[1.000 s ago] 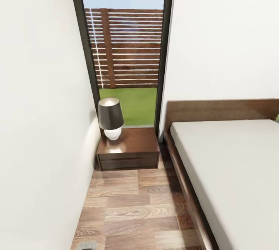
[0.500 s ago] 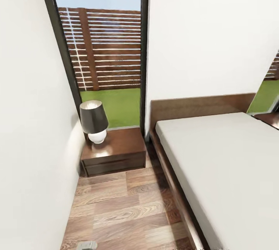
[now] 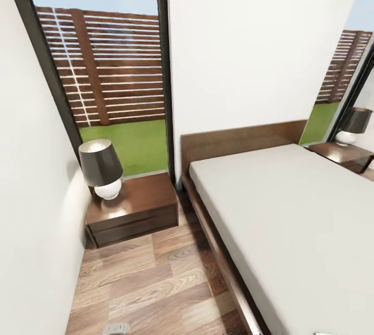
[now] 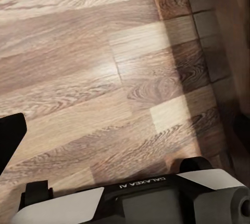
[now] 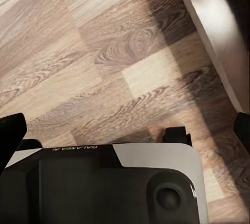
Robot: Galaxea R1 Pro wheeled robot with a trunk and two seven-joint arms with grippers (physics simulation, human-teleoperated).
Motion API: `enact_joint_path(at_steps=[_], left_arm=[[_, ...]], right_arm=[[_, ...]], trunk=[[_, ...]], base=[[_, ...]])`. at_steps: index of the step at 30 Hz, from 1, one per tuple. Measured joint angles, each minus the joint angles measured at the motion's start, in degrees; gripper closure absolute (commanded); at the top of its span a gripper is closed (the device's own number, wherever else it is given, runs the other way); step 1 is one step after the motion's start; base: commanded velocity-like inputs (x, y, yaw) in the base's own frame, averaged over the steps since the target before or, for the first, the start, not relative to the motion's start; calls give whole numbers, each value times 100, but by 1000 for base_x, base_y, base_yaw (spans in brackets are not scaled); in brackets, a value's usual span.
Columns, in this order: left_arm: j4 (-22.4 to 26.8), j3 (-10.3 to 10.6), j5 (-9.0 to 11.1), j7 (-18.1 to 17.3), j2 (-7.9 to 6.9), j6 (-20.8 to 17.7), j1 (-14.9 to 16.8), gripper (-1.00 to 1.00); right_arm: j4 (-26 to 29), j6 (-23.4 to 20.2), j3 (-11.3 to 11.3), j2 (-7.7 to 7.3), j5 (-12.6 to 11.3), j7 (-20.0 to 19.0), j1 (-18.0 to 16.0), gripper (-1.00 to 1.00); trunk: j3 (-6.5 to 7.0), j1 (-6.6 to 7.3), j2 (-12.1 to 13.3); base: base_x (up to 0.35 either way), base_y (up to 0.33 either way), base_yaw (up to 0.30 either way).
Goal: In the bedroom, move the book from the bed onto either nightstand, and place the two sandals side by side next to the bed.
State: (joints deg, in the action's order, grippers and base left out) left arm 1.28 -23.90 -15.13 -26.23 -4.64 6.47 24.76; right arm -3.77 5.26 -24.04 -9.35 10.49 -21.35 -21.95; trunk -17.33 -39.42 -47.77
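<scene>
One white-mattress bed [image 3: 291, 220] centre-right — two dark-brown wooden nightstands [image 3: 132, 213] [image 3: 345, 154], two black-shaded lamps [image 3: 101, 168] [image 3: 355, 124]; grippers' finger state cannot tell.

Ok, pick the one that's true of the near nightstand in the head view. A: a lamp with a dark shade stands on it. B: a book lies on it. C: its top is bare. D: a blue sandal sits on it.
A: a lamp with a dark shade and a round white base stands on the nightstand, beside the bed and below the window.
</scene>
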Motion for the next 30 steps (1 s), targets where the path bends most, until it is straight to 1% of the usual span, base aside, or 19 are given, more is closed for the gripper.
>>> enact_joint_path(at_steps=[30], left_arm=[[-1, 2, 0, 2, 0, 0, 0, -100]], right_arm=[[0, 0, -9, -9, 0, -3, 0, -100]], trunk=[[8, 0, 0]], base=[[0, 0, -282]])
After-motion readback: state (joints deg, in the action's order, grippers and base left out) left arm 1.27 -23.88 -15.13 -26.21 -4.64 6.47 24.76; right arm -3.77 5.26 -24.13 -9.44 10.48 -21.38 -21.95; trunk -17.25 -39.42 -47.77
